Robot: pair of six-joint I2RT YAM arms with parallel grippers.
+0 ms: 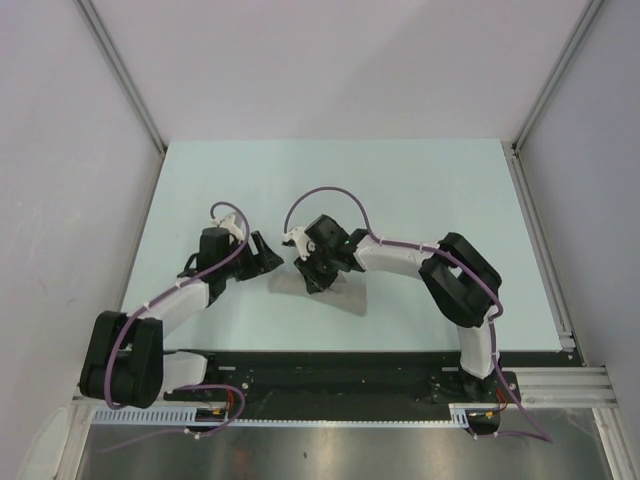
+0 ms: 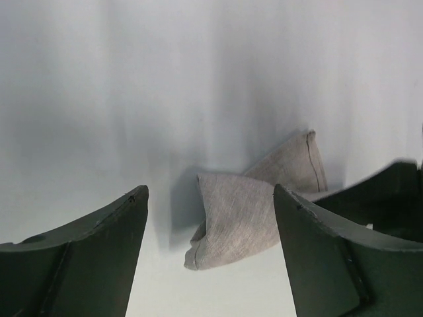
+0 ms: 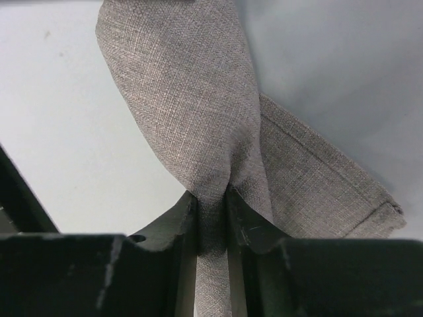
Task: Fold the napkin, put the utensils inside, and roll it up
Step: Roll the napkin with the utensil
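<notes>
The grey-beige napkin (image 3: pixel 185 86) is bunched and twisted, not flat. My right gripper (image 3: pixel 211 218) is shut on a pinched fold of it where it lies on the table. In the left wrist view the napkin (image 2: pixel 244 211) lies as a crumpled wad just ahead of my left gripper (image 2: pixel 211 264), which is open and empty, its fingers (image 2: pixel 99 257) wide apart. In the top view both grippers meet at mid-table, the left (image 1: pixel 268 255) facing the right (image 1: pixel 312 270); the napkin is partly hidden beneath the right one. The fork and the dark utensil are out of view.
The pale table (image 1: pixel 420 190) is walled at the back and on both sides. A metal rail (image 1: pixel 540 250) runs along its right edge. The arm bases stand on a black strip (image 1: pixel 330 372) at the near edge.
</notes>
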